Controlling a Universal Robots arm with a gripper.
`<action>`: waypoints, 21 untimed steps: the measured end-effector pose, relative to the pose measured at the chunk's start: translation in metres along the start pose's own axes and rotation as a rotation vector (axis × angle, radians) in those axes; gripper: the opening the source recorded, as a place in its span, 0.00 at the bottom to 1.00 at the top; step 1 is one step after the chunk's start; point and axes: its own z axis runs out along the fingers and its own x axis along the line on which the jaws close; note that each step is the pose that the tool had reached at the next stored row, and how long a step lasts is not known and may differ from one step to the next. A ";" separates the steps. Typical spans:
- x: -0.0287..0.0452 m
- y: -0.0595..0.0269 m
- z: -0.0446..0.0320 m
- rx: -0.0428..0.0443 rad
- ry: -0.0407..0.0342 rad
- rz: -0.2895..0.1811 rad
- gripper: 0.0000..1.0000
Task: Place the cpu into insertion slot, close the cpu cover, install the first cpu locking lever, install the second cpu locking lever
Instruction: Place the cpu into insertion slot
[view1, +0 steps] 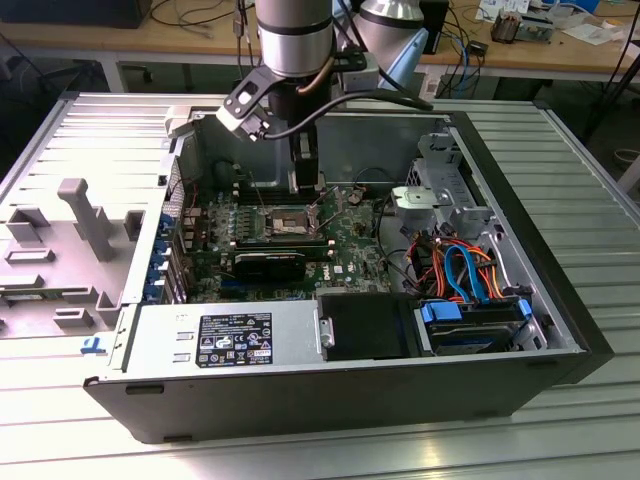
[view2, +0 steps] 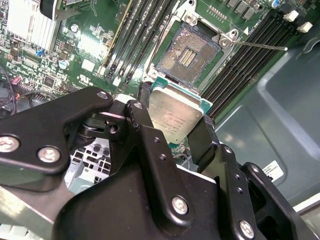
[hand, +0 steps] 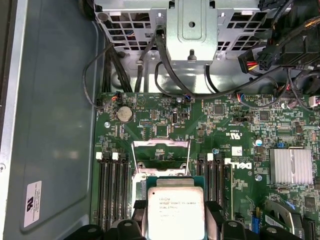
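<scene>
My gripper (view2: 172, 122) is shut on the cpu (view2: 176, 114), a pale silvery square chip clamped by its edges between two black fingers (view2: 142, 120). The cpu (hand: 175, 212) hangs a little above the green board, close beside the insertion slot (view2: 187, 52), whose dark centre lies bare inside a silver rim. The cpu cover (hand: 160, 146), a thin silver frame, stands swung up and open beyond the chip. A thin locking lever (view2: 260, 47) sticks out sideways from the socket's corner. In the exterior view my gripper (view1: 307, 190) hovers inside the open computer case, just above the insertion slot (view1: 283, 222).
Long black memory slots (hand: 111, 192) flank the socket on both sides. A silver heat sink (hand: 292, 166) sits on the board. A metal drive cage (hand: 192, 22) and cable bundles (view1: 460, 265) stand at one end; the grey power supply (view1: 225, 340) lines the case's near wall.
</scene>
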 end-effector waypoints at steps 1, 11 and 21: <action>0.0000 0.0000 0.0004 -0.0001 0.0002 0.000 0.55; -0.0001 -0.0005 0.0028 0.0001 -0.0001 0.000 0.55; -0.0003 -0.0035 0.0148 0.0001 -0.0001 0.000 0.55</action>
